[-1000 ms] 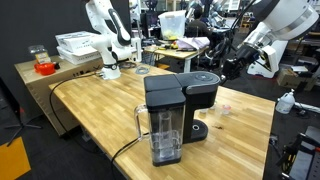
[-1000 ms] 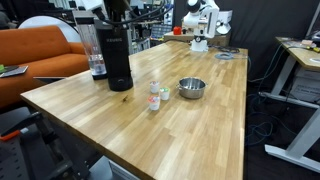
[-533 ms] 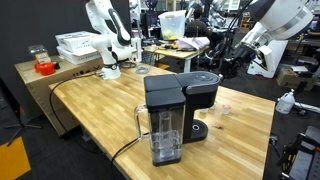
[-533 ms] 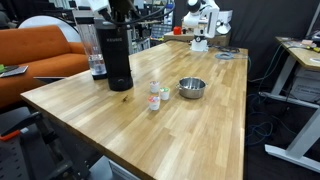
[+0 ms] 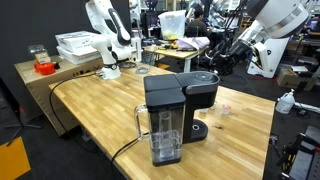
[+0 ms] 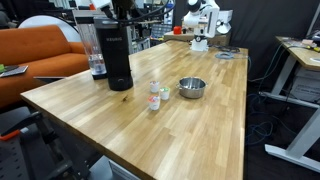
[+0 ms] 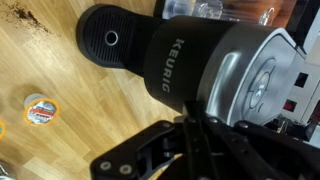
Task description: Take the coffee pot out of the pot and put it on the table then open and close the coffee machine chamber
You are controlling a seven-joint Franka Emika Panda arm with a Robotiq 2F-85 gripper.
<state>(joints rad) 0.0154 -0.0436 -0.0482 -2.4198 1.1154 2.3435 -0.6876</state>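
The black coffee machine [image 5: 172, 112] stands on the light-wood table [image 5: 100, 115]; in the other exterior view the coffee machine [image 6: 118, 58] is at the far left. Its chamber lid [image 7: 250, 80] is down. My gripper [image 7: 195, 135] hangs just above the machine's top, fingers shut with nothing between them; in an exterior view the gripper [image 6: 120, 10] is over the machine. A small foil-topped coffee capsule [image 7: 38, 108] lies on the wood, and small capsules [image 6: 157, 97] sit beside the metal pot [image 6: 191, 88].
The machine's clear water tank [image 5: 165, 132] faces the front, and its black cord [image 5: 125, 148] runs off the table edge. A brown cardboard box [image 5: 45, 80] with white boxes stands behind. A white robot arm [image 6: 205, 25] stands at the table's far end.
My arm has shifted slightly above the coffee machine. The gripper stays shut, and the lid, capsules and pot have not moved.
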